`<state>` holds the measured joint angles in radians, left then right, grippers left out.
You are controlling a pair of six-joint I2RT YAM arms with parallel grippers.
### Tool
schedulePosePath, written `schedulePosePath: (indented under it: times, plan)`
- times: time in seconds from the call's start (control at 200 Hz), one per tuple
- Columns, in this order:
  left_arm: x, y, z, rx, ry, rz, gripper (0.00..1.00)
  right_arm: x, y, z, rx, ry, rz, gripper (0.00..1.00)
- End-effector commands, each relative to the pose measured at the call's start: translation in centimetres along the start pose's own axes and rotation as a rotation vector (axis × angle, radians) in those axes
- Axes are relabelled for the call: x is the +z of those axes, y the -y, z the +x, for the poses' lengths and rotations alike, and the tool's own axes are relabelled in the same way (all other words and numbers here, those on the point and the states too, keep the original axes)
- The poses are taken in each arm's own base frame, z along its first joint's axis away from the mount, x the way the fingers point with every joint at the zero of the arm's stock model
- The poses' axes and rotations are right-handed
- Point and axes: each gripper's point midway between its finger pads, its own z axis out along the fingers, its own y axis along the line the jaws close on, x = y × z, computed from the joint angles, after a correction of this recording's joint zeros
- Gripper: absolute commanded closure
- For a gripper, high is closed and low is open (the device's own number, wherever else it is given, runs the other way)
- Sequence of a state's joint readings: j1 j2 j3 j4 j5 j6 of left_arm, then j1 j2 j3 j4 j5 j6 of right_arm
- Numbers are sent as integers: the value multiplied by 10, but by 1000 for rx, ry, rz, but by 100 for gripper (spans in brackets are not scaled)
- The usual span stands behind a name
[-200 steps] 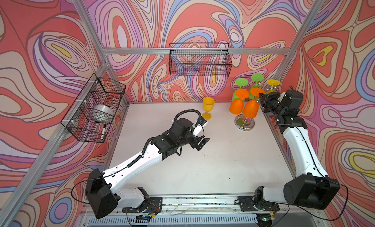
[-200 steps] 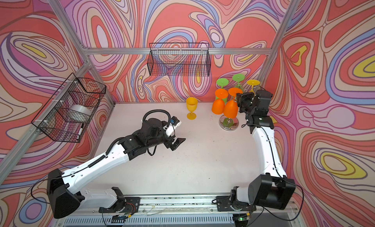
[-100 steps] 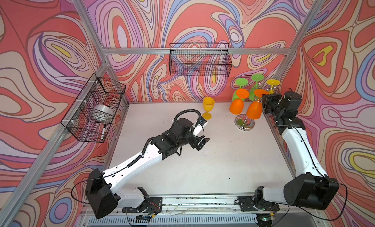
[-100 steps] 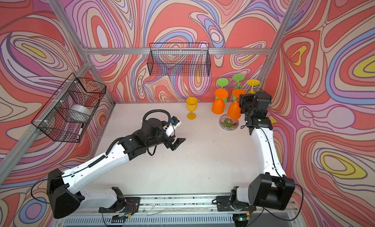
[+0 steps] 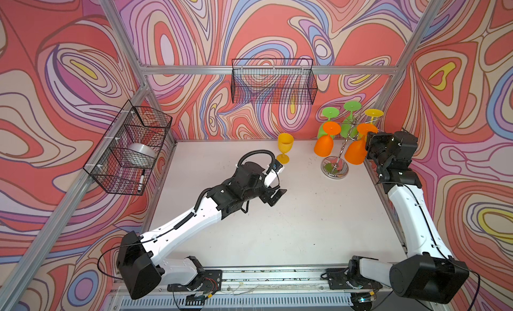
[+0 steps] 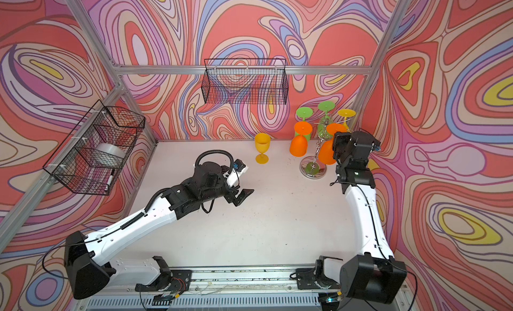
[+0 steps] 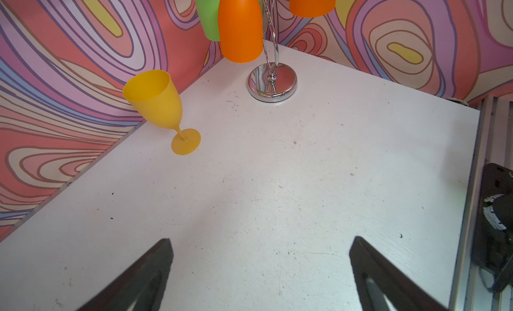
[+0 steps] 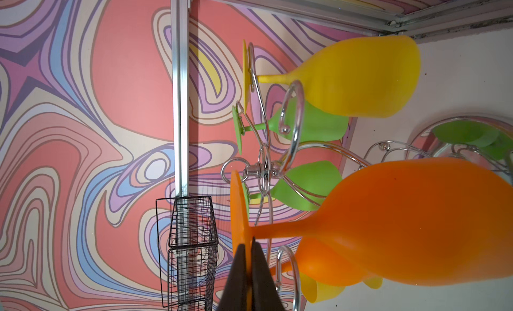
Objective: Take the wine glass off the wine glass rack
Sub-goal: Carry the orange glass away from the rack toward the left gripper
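The chrome wine glass rack (image 5: 334, 168) (image 6: 313, 168) stands at the back right, with its base showing in the left wrist view (image 7: 272, 83). My right gripper (image 8: 246, 256) (image 5: 369, 134) is shut on the foot disc of an orange wine glass (image 8: 416, 220) (image 5: 355, 152) that hangs bowl down beside the rack's stem. An empty wire loop (image 8: 288, 268) lies right next to that glass's stem. A second orange glass (image 5: 323, 145), two green ones and a yellow one hang on the rack. My left gripper (image 5: 277, 197) (image 7: 259, 254) is open and empty over the table's middle.
A yellow glass (image 5: 284, 148) (image 7: 155, 101) stands upright on the table left of the rack. One black wire basket (image 5: 273, 81) hangs on the back wall. Another basket (image 5: 130, 145) on the left frame holds a tape roll and a marker. The right wall is close behind my right arm.
My right gripper has shifted a little to the right with the orange glass, moving its bowl away from the rack's stem. The left arm has not moved.
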<state>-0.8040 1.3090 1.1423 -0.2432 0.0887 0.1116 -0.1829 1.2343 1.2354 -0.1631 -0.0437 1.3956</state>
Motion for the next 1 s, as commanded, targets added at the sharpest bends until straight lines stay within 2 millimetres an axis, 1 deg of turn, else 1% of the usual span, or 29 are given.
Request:
schedulePosePath:
  times: [0.0,0.12,0.28,0.401,0.501,0.606,0.656,0.751,0.841,0.911,0.992]
  plan:
    - [-1,-1,0,-2,-3,5,1,-14,-4,-6,-28,34,-6,100]
    - [-2,-3,0,-4,-3,-1,0,-24,0,-5,-46,29,15,100]
    - [-2,-6,-1,-11,-2,-5,0,-42,6,-4,-86,33,38,100]
    - [-2,-12,0,-23,-3,-14,0,-55,9,-3,-121,26,45,100]
    - [-2,-18,0,-43,-2,-19,0,-64,15,2,-144,5,55,100]
    - [-3,-25,-1,-59,2,-28,0,-72,28,9,-162,-30,77,100]
    - [-3,-28,0,-72,1,-31,0,-74,30,16,-170,-63,64,100]
    - [-3,-34,-2,-97,5,-29,0,-74,42,32,-175,-141,57,100]
    - [-3,-40,-1,-116,4,-34,0,-79,46,48,-197,-186,32,100]
    - [-4,-46,-2,-127,6,-45,0,-83,48,64,-239,-208,20,100]
    - [-6,-53,-2,-142,11,-56,0,-90,47,88,-303,-243,-7,100]
